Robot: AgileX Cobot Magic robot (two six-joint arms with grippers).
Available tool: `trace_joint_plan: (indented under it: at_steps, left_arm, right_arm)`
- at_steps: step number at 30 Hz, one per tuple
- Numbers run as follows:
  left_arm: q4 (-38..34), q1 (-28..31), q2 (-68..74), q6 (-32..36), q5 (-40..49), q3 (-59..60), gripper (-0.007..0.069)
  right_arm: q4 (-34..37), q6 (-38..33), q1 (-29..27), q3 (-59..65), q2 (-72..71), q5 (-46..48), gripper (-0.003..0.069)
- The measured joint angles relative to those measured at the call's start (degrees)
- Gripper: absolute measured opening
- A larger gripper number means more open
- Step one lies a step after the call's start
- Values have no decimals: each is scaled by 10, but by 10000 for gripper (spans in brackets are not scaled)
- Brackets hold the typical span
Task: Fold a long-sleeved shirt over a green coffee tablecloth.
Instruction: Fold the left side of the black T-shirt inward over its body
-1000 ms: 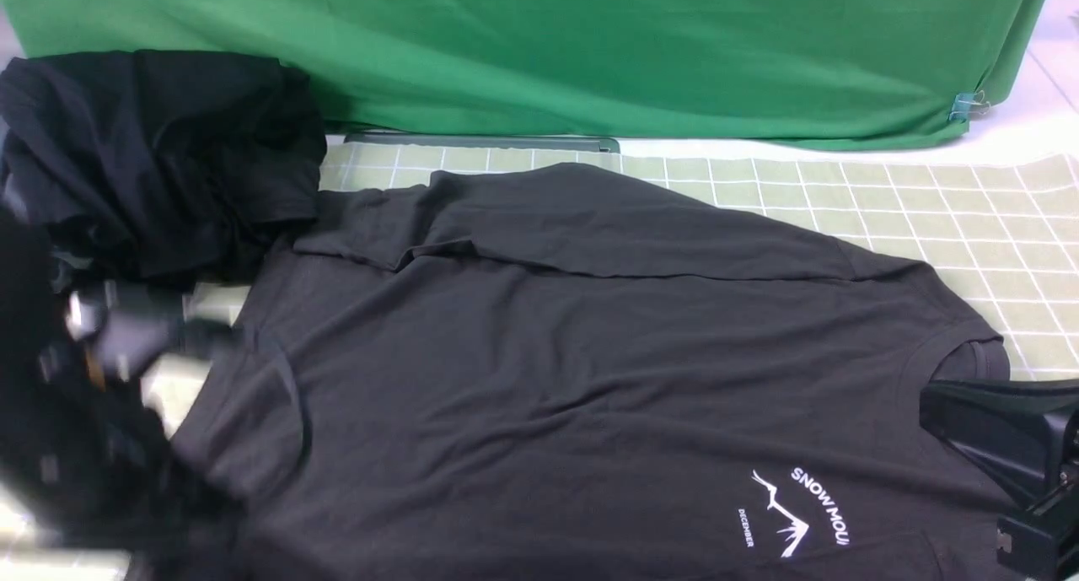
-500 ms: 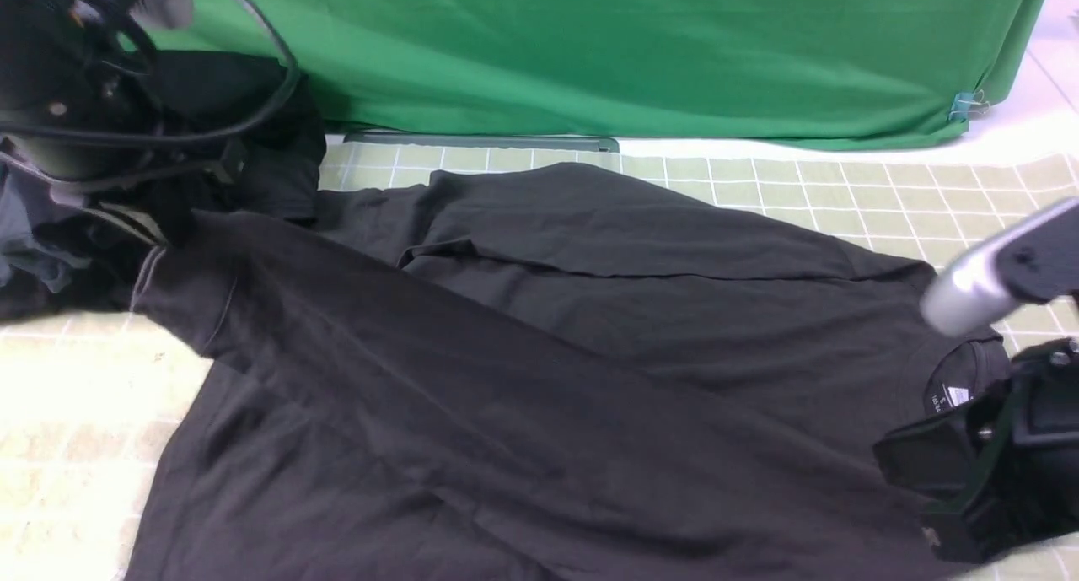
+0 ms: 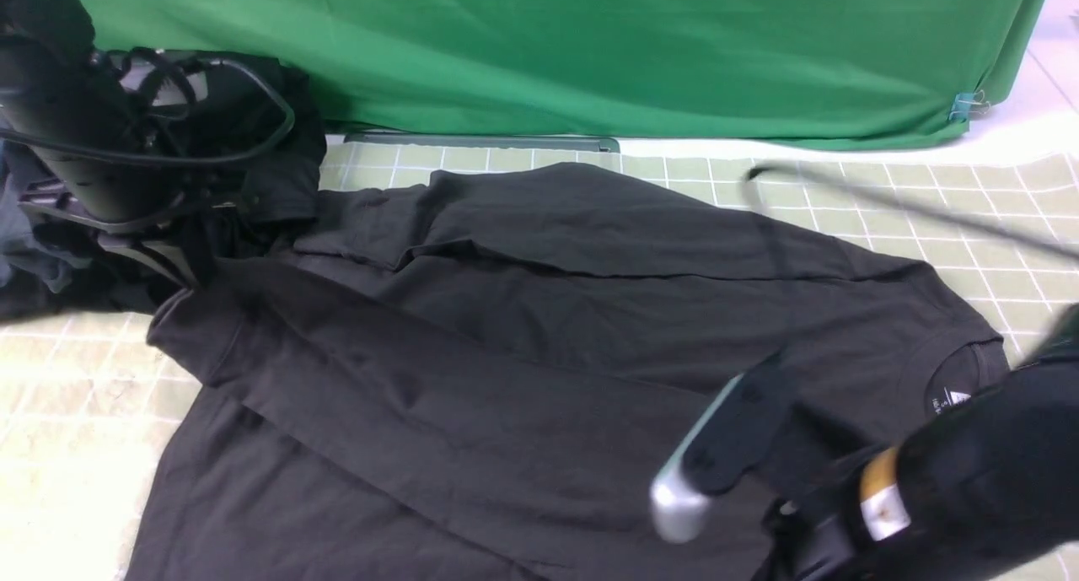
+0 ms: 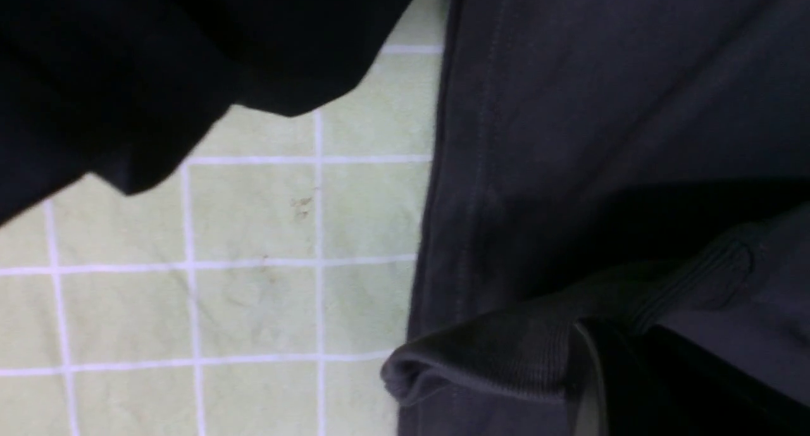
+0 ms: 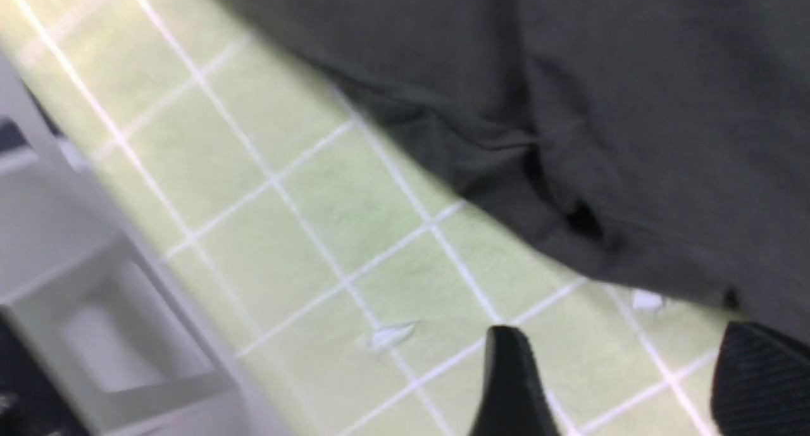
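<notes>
While the left hand [image 3: 187, 274] clamps a cuff [image 4: 506, 360] of the long-sleeved shirt [image 3: 590, 311], that sleeve [image 3: 405, 387] crossing its body, the right hand [image 5: 633, 392] gapes empty; body folds likely remain.

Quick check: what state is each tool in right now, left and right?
Left tool: closed on the sleeve cuff of the long-sleeved shirt.
Right tool: open, holding nothing.

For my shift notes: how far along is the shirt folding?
Done: the long-sleeved shirt lies flat on the green coffee tablecloth, far sleeve folded across its body. In hand: the left pincer grips the near sleeve's cuff, drawn diagonally over; the right pincer is open, empty. Left: folding the body.
</notes>
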Motion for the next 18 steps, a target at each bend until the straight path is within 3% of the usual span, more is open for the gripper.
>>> trace_joint_plan:
  at_steps: [5, 9, 13, 16, 18]
  left_arm:
    - [-3, 0, 0, 4, 0, 0, 7]
    - [-7, 0, 0, 4, 0, 0, 7]
    - [-11, 0, 0, 4, 1, 0, 7]
    - [-15, 0, 0, 4, 9, 0, 7]
    - [-18, 0, 0, 4, 18, 0, 7]
  right_arm:
    - [-69, 47, 3, 0, 67, -44, 471]
    - [-84, 55, 3, 0, 108, -78, 455]
    - [-88, 58, 3, 0, 140, -94, 294]
    - [-88, 58, 3, 0, 143, -91, 106]
    - [-89, 59, 3, 0, 138, -81, 46]
